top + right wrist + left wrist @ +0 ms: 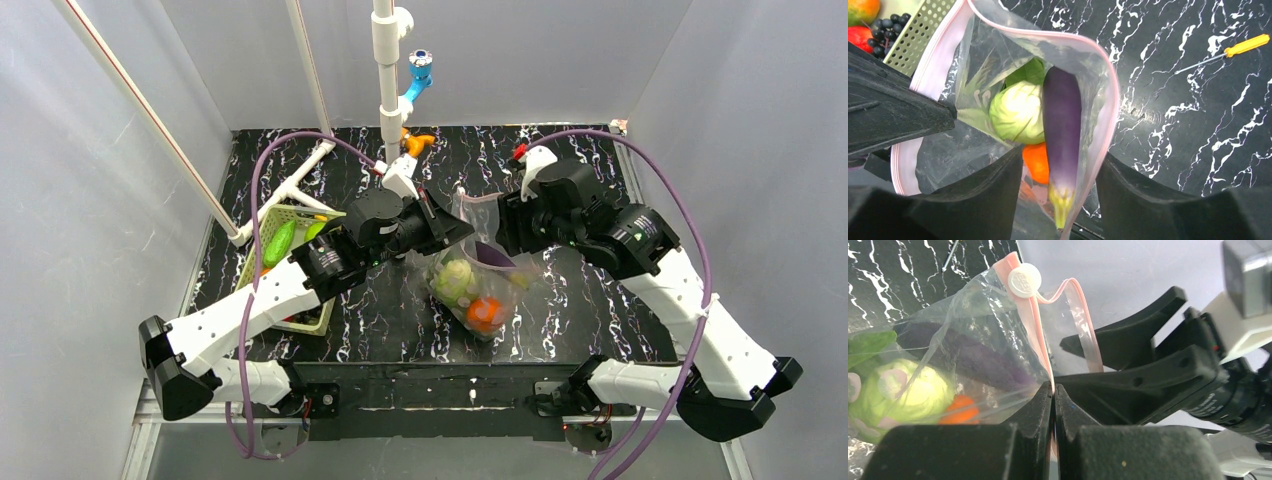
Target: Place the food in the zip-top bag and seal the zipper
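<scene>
The clear zip-top bag (478,275) hangs between my two grippers, its bottom off the table. It holds a green cabbage-like piece (1017,112), a purple eggplant (1062,117) and an orange ball (1037,162). My left gripper (1053,392) is shut on the pink zipper (1034,325), just below its white slider (1024,280). My right gripper (1058,200) is open, and its fingers (1148,200) straddle the bag's open mouth with the eggplant's tip between them. In the top view the left gripper (458,226) and the right gripper (503,228) meet at the bag's top.
The pale green basket (322,316) stands at the left under my left arm and holds a cucumber (281,241) and a green fruit (317,230). In the right wrist view its corner (923,30) shows a mango (860,9) and dark grapes (884,25). A yellow-handled screwdriver (1243,46) lies on the table. A white pipe stand (385,60) rises at the back.
</scene>
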Motion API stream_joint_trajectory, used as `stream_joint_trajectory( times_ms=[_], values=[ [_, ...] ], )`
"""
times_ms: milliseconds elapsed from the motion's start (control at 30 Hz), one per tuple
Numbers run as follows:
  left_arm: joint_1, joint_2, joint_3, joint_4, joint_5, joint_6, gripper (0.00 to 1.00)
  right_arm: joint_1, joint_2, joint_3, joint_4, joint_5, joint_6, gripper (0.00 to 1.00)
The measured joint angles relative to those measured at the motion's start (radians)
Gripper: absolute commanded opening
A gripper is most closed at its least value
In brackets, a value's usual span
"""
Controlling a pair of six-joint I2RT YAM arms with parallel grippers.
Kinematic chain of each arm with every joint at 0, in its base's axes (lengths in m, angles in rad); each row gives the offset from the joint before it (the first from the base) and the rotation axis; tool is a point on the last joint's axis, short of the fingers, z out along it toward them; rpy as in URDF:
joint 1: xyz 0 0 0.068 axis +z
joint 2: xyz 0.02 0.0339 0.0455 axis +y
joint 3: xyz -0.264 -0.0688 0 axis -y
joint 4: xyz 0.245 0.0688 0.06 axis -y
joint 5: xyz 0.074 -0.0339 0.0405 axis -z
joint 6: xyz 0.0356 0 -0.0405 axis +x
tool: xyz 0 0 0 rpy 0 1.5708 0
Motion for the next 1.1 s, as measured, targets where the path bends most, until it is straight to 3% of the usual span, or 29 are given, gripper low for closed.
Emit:
stream_joint_trajectory(
  times_ms=[267, 333, 400, 533, 700, 800, 967, 1100],
  values=[
    [0.001, -0.002, -0.052, 0.052, 0.010, -0.037, 0.00, 0.083, 0.001, -0.200, -0.015, 0.000, 0.048, 0.62],
    [0.001, -0.006, -0.058, 0.052, 0.009, -0.037, 0.00, 0.092, 0.018, -0.229, -0.035, 0.004, 0.061, 0.55],
    [0.001, -0.014, -0.062, 0.052, 0.009, -0.037, 0.00, 0.096, 0.034, -0.231, -0.042, 0.008, 0.069, 0.53],
    [0.001, -0.023, -0.062, 0.052, 0.009, -0.037, 0.00, 0.096, 0.041, -0.196, -0.062, 0.010, 0.072, 0.59],
    [0.001, -0.029, -0.062, 0.048, 0.009, -0.037, 0.00, 0.097, 0.033, -0.052, -0.077, 0.009, 0.069, 0.63],
    [0.001, -0.035, -0.062, 0.042, 0.009, -0.036, 0.00, 0.097, -0.003, -0.051, -0.069, 0.015, 0.068, 0.63],
    [0.001, -0.044, -0.062, 0.029, 0.009, -0.033, 0.00, 0.097, -0.044, -0.175, -0.055, 0.015, 0.075, 0.43],
    [0.001, -0.048, -0.063, 0.018, 0.008, -0.033, 0.00, 0.100, -0.011, -0.236, -0.066, 0.034, 0.080, 0.34]
  ],
)
